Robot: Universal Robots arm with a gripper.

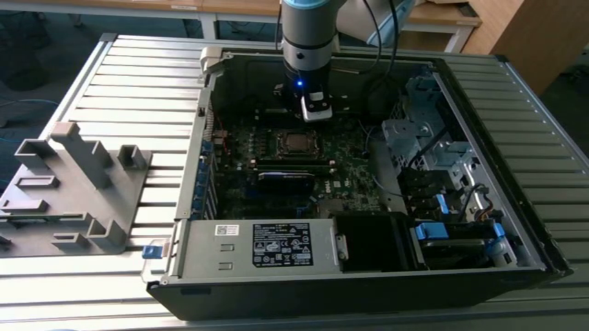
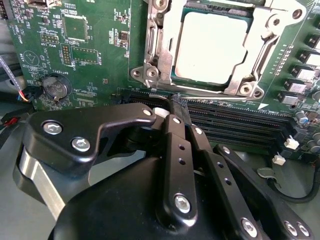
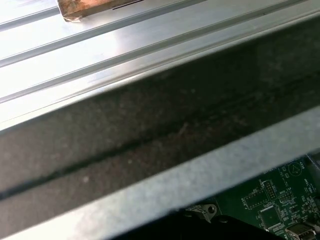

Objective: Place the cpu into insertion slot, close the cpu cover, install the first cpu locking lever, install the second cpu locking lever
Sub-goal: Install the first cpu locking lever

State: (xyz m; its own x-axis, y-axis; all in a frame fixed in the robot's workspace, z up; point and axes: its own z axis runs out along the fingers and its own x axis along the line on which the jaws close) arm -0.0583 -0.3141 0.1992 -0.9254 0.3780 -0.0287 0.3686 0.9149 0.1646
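1. Closest of all, a silver power supply box (image 1: 267, 245) sits along the near edge of the open computer case (image 1: 368, 293). The case lies on a table (image 1: 534, 89) made of metal slats.
2. A grey plastic holder (image 1: 69, 186) stands on the table by the exterior view's left edge, well apart from the case.
3. Further in, the green motherboard (image 1: 239, 148) covers the floor of the case. A long black card (image 1: 285, 178) lies near its middle.
4. Just past the card, the cpu (image 2: 210, 47) sits in the insertion slot (image 1: 281, 143). The cpu cover (image 2: 161, 50) lies down over it, and the cpu's pale top shows through the window.
5. The gripper (image 2: 177, 102) hangs just beyond the slot, pointing down. Its tips are over the long black memory slots (image 2: 235, 120) beside the slot's edge.
6. Its two black fingers (image 2: 175, 145) lie pressed side by side with no gap. I cannot tell if anything thin is pinched at the tips.
7. Furthest back, the arm (image 1: 308, 34) rises over the far edge of the case.
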